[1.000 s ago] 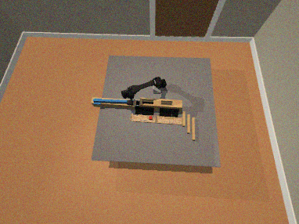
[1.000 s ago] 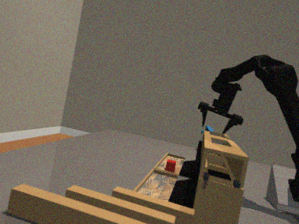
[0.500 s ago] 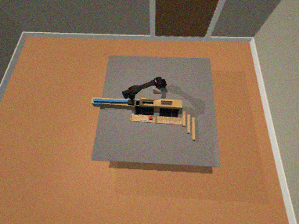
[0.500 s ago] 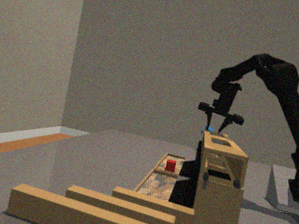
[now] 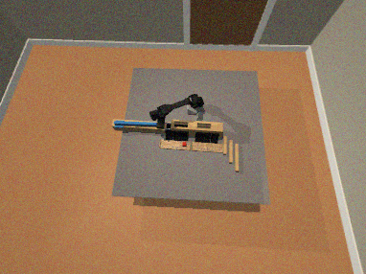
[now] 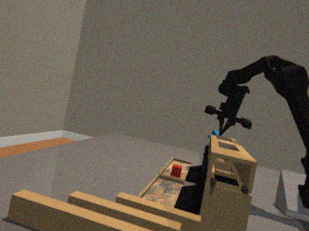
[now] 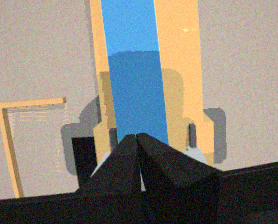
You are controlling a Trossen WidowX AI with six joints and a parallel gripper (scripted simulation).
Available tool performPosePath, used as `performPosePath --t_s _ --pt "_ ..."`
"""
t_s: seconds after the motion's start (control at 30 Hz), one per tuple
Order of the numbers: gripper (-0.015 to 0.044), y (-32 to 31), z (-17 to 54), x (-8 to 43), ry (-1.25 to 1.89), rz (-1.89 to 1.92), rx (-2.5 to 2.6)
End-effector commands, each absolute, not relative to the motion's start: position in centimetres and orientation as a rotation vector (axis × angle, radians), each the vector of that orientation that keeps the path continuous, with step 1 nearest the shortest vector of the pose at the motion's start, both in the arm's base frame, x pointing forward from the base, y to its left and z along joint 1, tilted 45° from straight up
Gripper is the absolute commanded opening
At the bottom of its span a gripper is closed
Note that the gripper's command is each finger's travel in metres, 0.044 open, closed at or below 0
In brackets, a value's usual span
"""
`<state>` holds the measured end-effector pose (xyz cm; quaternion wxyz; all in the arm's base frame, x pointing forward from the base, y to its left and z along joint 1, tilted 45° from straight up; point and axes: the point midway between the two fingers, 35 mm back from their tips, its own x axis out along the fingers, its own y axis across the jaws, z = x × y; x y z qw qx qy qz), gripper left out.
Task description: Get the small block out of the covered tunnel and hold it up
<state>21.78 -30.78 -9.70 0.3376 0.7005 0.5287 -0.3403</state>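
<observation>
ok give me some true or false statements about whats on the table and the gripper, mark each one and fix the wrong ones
1. The red block lies in the shallow tray beside the tunnel. True.
2. The gripper is wide open. False: its fingers are closed together.
3. The long bar on the wooden channel is green. False: it is blue.
4. Three loose rods lie near one end of the tunnel. True.
5. The gripper is holding up the red block. False: the block is down in the tray, away from the fingers.
</observation>
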Motion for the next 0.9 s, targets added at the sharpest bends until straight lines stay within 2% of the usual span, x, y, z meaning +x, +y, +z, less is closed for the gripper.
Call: performPosePath --t_s 0.0,0.57,0.87 --pt "0.0000 -30.9 -10.0 21.8 1.377 -0.887 1.825" --pt "0.0440 -33.3 -7.1 21.6 1.376 -0.889 1.826" --pt "0.0440 -30.6 -9.3 21.9 1.376 -0.888 1.827"
